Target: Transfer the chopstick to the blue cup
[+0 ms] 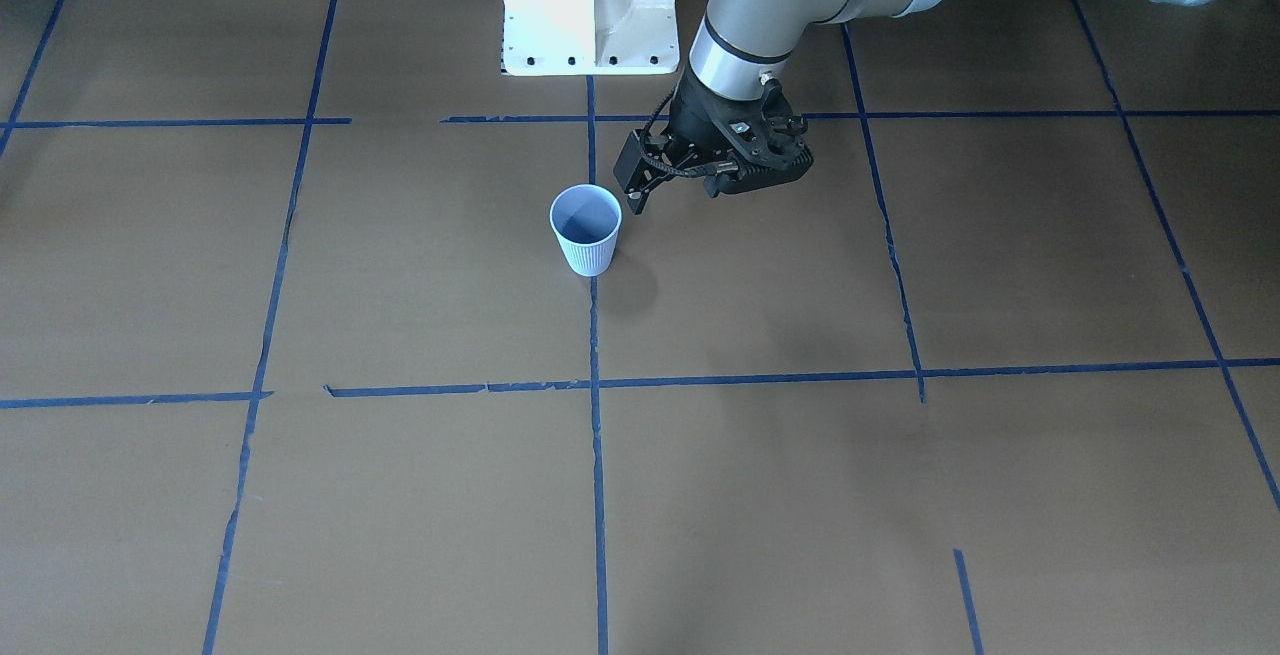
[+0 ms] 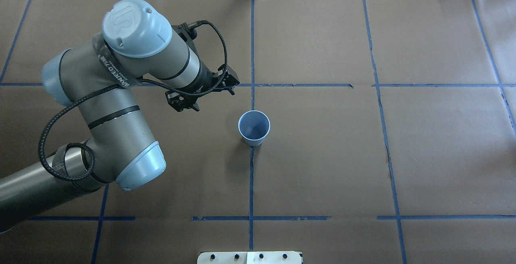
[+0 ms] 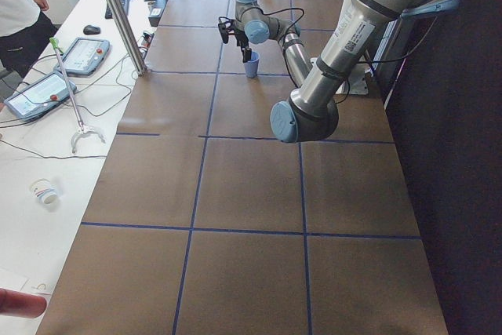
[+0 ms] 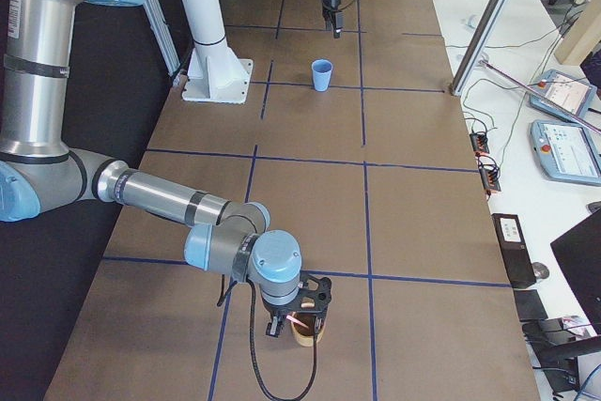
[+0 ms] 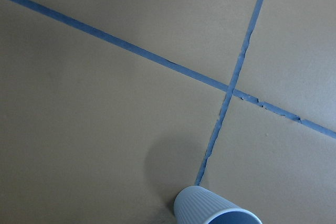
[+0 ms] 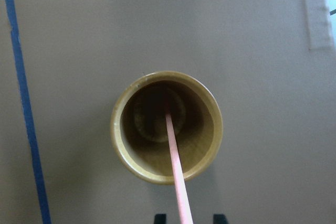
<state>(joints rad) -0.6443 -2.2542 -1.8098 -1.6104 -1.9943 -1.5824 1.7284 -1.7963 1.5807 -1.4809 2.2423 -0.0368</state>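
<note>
Jaws of the right gripper [image 6: 189, 217] stand apart astride the chopstick [image 6: 174, 156], gripping nothing — it leans in a tan cup [image 6: 115, 129], frame centre. Close squarely, lift straight (blue cup [image 1: 588, 255] stands well apart).

Chopstick [image 6: 172, 140] standing in holder [image 6: 114, 129], right gripper [image 6: 189, 219] above it, cup [image 2: 254, 128] upright on table [image 2: 322, 155], left gripper [image 2: 201, 96] near it

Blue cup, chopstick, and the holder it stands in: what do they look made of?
Blue cup: likely paper, matte, with fine vertical ribs on its wall. Chopstick: smooth pink stick, plastic or painted wood; can't tell which. Holder: tan, slightly glossy rim, perhaps bamboo or wood, uncertain.
</note>
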